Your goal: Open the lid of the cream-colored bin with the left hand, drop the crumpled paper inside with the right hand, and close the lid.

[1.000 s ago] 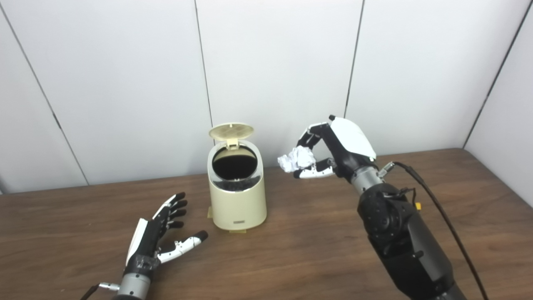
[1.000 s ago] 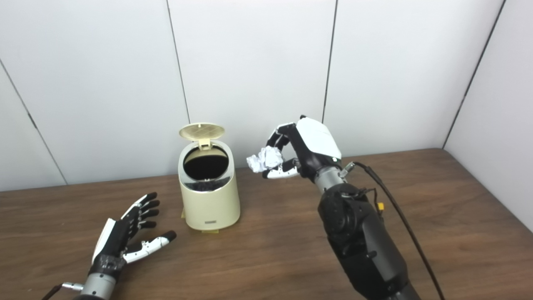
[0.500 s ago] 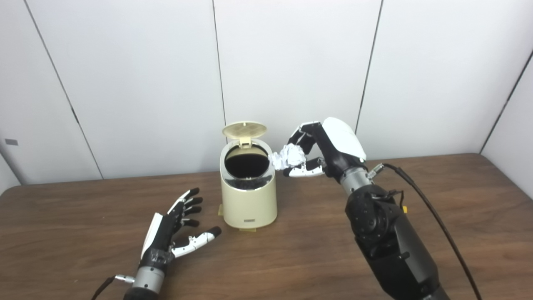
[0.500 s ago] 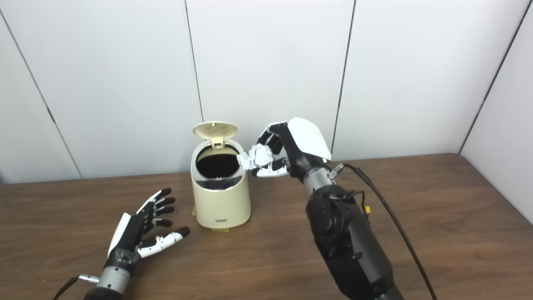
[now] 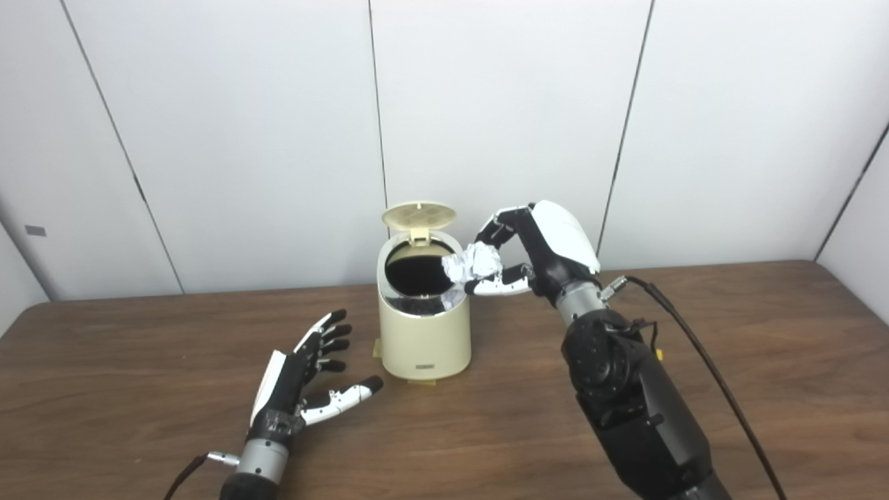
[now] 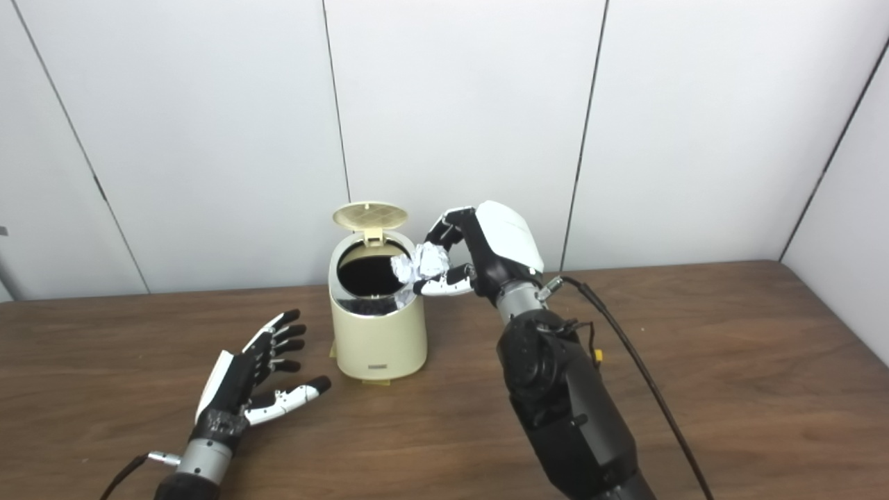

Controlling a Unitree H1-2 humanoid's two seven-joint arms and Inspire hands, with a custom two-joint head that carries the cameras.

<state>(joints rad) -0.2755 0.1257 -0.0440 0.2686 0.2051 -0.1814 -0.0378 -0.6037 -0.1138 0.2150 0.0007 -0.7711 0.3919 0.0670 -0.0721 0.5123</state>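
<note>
The cream-colored bin (image 5: 424,333) stands on the wooden table with its round lid (image 5: 419,214) tipped up at the back and its dark mouth showing. My right hand (image 5: 538,251) is shut on the crumpled paper (image 5: 470,264) and holds it over the right rim of the bin's mouth. My left hand (image 5: 302,375) is open and empty, palm facing right, low over the table to the left of the bin and apart from it. The bin also shows in the right eye view (image 6: 377,332).
The brown wooden table (image 5: 764,361) runs to a white panelled wall (image 5: 208,125) just behind the bin. A black cable (image 5: 701,361) hangs from my right wrist along the forearm.
My right hand has carried the crumpled paper leftward, from beside the bin to over its right rim. The camera has shifted, so the whole scene sits further right. My left hand stays open.
</note>
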